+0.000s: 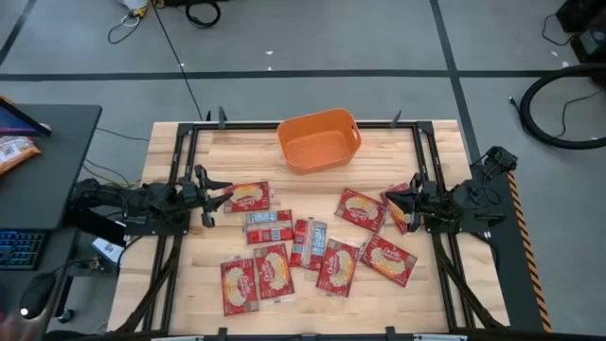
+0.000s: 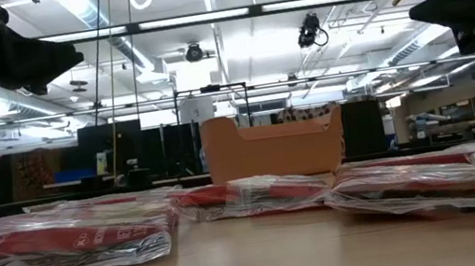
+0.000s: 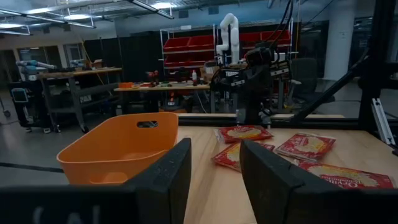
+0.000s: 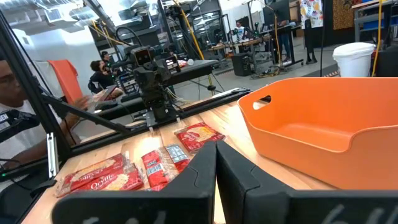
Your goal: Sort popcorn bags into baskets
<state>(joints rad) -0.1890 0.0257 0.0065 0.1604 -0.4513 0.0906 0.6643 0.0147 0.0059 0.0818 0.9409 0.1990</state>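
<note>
The orange tub (image 1: pixel 320 140) stands at the far middle of the wooden bench (image 1: pixel 436 294), its open side up and nothing visible inside it. Nearer than the tub, red popcorn bags lie flat across the middle of the bench, all outside the tub.

The left tool (image 1: pixel 221 196) hangs above the left side of the bench, pointing inward, its fingers spread apart and holding nothing. One popcorn bag (image 1: pixel 249 197) lies just beside its tips, toward the centre. Another bag (image 1: pixel 268 227), showing its pale printed back, lies a little nearer, with a third (image 1: pixel 308 243) beside it. Two more (image 1: pixel 240 285) (image 1: pixel 274 272) lie side by side near the near edge, on the left.

The right tool (image 1: pixel 394 202) hangs above the right side of the bench, pointing inward, its fingers closed together and empty in the right wrist view. A bag (image 1: pixel 400 206) lies under its tips, and another (image 1: pixel 361 209) lies just beyond them toward the centre. Two further bags (image 1: pixel 338 266) (image 1: pixel 389 259) lie nearer, right of centre.

In the low view both tools sit high above the bags, apart from them, with the tub (image 2: pixel 275 147) behind the row.
</note>
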